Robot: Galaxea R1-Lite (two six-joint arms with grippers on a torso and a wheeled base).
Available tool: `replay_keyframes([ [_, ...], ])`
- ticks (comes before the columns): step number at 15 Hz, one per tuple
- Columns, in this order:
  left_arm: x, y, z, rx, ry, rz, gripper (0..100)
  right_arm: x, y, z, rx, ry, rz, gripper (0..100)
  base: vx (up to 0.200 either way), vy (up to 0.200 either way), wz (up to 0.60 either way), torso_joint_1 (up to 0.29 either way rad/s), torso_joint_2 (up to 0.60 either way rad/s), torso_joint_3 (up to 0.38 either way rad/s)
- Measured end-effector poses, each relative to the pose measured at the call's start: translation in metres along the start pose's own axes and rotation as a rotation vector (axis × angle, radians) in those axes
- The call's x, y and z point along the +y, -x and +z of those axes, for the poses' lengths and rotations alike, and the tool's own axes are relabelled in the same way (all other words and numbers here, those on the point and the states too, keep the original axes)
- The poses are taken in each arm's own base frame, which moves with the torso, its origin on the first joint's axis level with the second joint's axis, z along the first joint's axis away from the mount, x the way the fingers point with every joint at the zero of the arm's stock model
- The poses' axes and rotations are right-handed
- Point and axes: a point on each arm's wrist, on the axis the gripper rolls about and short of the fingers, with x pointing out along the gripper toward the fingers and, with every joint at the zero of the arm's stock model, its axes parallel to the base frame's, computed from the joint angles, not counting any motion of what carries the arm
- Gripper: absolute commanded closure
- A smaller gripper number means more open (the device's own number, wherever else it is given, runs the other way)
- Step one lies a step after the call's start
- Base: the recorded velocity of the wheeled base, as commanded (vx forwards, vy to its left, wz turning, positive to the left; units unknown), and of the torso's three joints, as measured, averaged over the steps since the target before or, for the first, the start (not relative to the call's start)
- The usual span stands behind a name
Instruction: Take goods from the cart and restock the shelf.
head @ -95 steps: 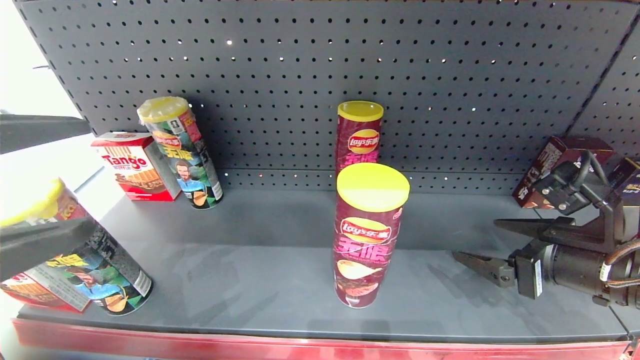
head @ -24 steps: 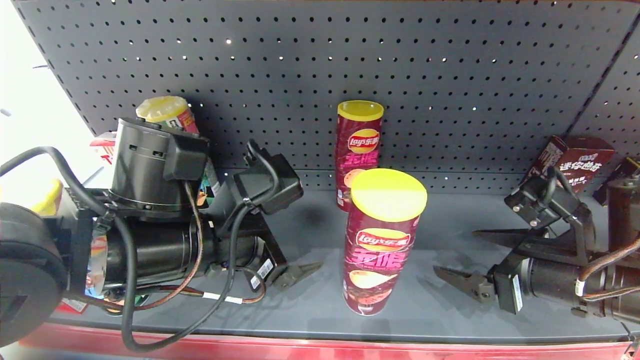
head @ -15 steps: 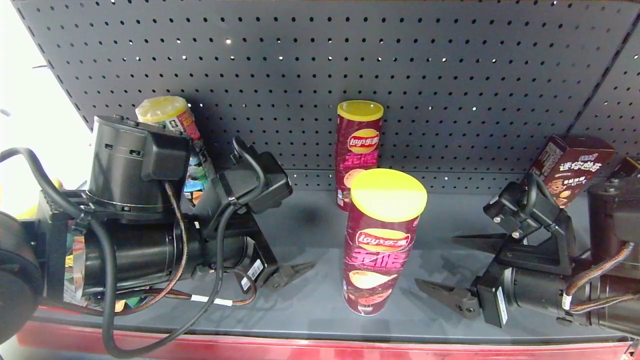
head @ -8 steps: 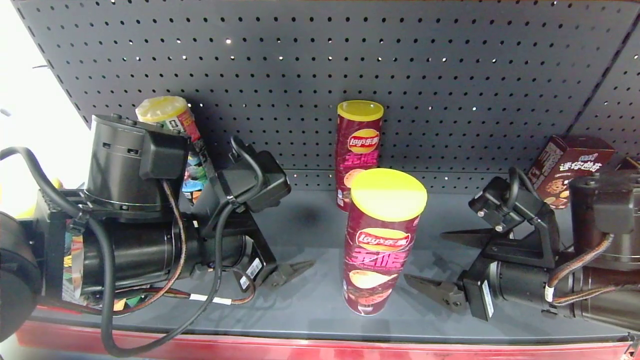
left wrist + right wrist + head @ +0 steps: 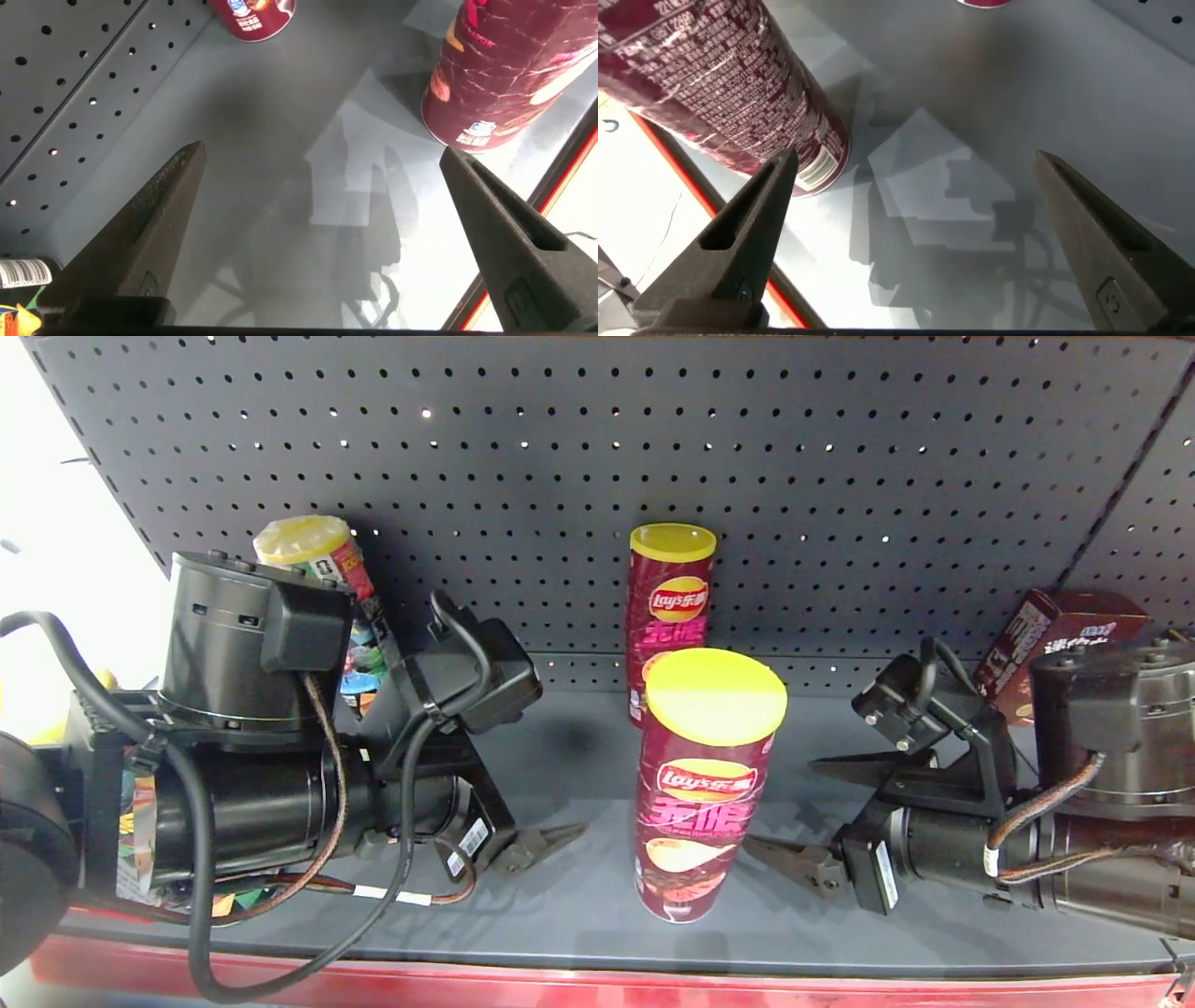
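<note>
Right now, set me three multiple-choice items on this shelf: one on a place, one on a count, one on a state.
1. Where does the front maroon can stand?
A. Between the left gripper and the right gripper
B. Inside a cart
C. On top of a red box

2. How many maroon cans are on the shelf?
A. One
B. Two
C. Four

3. How are the right gripper's fingers?
A. Shut on the can
B. Shut on nothing
C. Open

Key:
1 A: the can has a gripper on either side.
2 B: the front can, plus the rear maroon can behind it.
3 C: they spread wide beside the can, holding nothing.
</note>
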Motion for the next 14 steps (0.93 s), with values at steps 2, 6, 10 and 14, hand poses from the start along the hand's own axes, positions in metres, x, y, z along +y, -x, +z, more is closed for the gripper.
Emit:
replay_keyframes([
  [2, 0.0, 0.0, 0.0, 0.001, 0.0, -0.001, 0, -0.001, -0.002, 0.001, -0.001, -0.001, -0.003, 0, 0.0, 0.0, 0.0, 0.0, 0.0, 0.0],
  [6, 0.0, 0.0, 0.0, 0.001, -0.001, -0.001, 0, -0.002, -0.004, 0.002, 0.001, -0.002, -0.006, 0, 0.0, 0.0, 0.0, 0.0, 0.0, 0.0],
  [10, 0.0, 0.0, 0.0, 0.002, 0.0, -0.002, 0, -0.002, -0.004, 0.001, 0.003, -0.003, -0.007, 0, 0.0, 0.0, 0.0, 0.0, 0.0, 0.0],
  [14, 0.007, 0.004, 0.007, -0.03, 0.029, 0.026, 0, -0.013, 0.005, 0.008, -0.043, -0.019, -0.057, 0, 0.0, 0.0, 0.0, 0.0, 0.0, 0.0],
])
